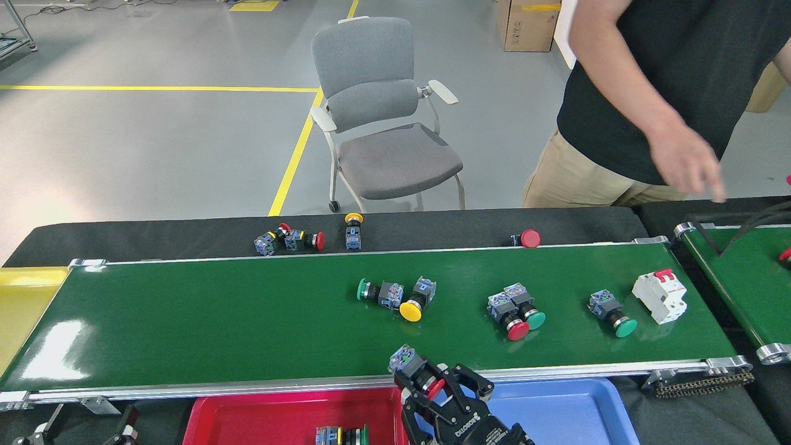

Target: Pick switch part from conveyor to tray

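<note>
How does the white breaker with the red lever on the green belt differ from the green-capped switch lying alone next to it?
The white box-shaped breaker with a red lever is larger and blocky; the lone green-capped push-button switch is smaller, with a round cap. The breaker is almost all white; the switch has a blue-grey block and black neck. The breaker lies nearer the belt's right end. Both rest on the glossy dark-green conveyor belt.
</note>
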Robot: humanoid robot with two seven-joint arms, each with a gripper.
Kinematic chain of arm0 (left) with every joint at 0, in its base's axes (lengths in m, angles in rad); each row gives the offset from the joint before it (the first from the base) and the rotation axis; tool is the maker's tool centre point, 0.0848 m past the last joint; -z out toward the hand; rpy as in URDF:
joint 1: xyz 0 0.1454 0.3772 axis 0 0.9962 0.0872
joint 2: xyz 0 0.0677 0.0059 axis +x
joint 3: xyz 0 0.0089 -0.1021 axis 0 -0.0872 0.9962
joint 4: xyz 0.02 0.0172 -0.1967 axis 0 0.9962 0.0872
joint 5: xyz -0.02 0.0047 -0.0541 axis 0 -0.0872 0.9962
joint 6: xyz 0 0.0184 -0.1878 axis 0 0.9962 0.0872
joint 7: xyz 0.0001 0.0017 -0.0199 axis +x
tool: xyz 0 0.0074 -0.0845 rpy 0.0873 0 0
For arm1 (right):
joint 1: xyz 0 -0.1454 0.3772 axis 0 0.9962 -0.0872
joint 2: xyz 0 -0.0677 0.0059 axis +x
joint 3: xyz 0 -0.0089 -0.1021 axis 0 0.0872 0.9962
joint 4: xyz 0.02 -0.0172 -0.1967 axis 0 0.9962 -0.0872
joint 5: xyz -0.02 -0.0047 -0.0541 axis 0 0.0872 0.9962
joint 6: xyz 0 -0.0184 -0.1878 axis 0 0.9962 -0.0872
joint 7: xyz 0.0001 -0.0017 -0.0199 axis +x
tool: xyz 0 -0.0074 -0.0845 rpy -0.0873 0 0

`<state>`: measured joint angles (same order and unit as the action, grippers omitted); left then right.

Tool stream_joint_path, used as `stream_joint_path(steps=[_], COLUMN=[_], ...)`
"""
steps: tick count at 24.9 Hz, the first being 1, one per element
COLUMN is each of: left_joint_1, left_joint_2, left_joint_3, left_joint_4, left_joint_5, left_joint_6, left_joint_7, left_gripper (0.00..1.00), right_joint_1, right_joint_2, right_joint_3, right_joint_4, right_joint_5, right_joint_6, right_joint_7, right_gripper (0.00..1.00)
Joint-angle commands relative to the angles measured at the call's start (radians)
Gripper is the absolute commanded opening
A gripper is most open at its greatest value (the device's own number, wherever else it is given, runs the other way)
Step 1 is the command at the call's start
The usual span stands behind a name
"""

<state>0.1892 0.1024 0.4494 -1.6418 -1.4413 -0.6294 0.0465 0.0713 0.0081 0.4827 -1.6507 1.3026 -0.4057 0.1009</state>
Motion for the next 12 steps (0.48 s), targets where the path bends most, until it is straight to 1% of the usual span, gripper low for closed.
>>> stream_joint_path(steps=[1, 2, 3, 5, 7, 9, 11, 12], left_joint_1=[-0.047, -0.065, -0.086, -0.106, -0.155, -0.206, -0.264, -0.295], left_joint_2=[0.011, 0.008, -0.004, -0.013, -0.023, -0.027, -0.032, -0.033], left_joint_3=[-0.061, -0.089, -0.118, -0.184, -0.270, -0.347, -0.411, -0.439], left_joint_4=[-0.007, -0.006, -0.006, -0.007, 0.005, 0.068, 0.145, 0.189], left_joint_5=[-0.007, -0.008, -0.013, -0.042, -0.097, -0.139, -0.153, -0.153], left_joint_6=[-0.016, -0.015, -0.012, 0.002, 0.069, 0.135, 0.200, 0.228], left_joint_7=[-0.042, -0.054, -0.066, -0.069, -0.069, -0.069, -0.069, -0.069], left_gripper=[1.00, 1.00, 1.00, 1.00, 1.00, 1.00, 1.00, 1.00], right_joint_1=[-0.011, -0.011, -0.011, -0.011, -0.016, -0.027, -0.030, -0.030], right_joint_2=[0.027, 0.030, 0.032, 0.027, 0.029, 0.026, 0.027, 0.027], right_joint_3=[0.031, 0.036, 0.036, 0.034, 0.033, 0.031, 0.022, -0.007], right_joint_4=[0.011, 0.022, 0.023, 0.020, 0.020, 0.019, 0.005, -0.020], right_joint_5=[0.003, 0.001, 0.000, -0.002, -0.002, -0.003, -0.006, -0.009], right_joint_6=[-0.033, -0.033, -0.039, -0.042, -0.042, -0.042, -0.038, -0.032], right_joint_7=[0.002, 0.002, 0.003, 0.002, 0.002, 0.002, 0.000, -0.001], right_gripper=[0.41, 0.67, 1.00, 1.00, 1.00, 1.00, 1.00, 1.00])
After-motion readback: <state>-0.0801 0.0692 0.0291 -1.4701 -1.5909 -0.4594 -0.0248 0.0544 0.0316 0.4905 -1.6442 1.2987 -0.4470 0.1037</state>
